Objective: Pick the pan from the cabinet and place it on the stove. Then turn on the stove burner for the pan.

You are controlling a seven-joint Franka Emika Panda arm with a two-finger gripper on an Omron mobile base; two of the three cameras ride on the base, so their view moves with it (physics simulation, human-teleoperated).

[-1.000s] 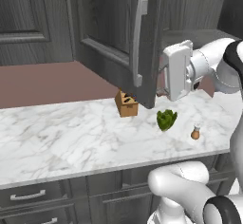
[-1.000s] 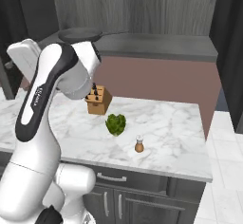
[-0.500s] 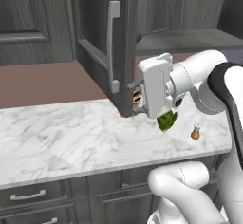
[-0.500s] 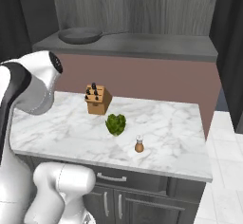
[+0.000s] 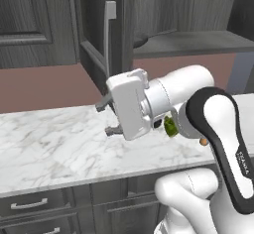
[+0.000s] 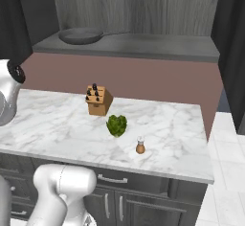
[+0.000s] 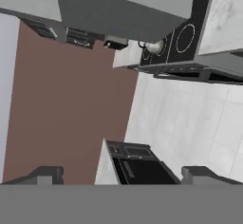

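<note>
Dark grey, the round shallow frying pan (image 6: pixel 81 35) is seen lying on the shelf of the open dark wood-grain cabinet (image 5: pixel 96 29), above the white marble tabletop (image 6: pixel 182 139). The two dark fingers (image 5: pixel 113 129) are spread wide and empty, well below it. The black glass stove (image 7: pixel 182 40) is seen far away.

Marble counter (image 6: pixel 57 124) with knife block (image 6: pixel 98 100), green vegetable (image 6: pixel 116 125), small shaker (image 6: pixel 140 145); pan (image 6: pixel 81 35) on cabinet shelf (image 6: pixel 143 45)

Pan (image 6: pixel 80 35) on cabinet (image 6: pixel 143 47) shelf
</note>
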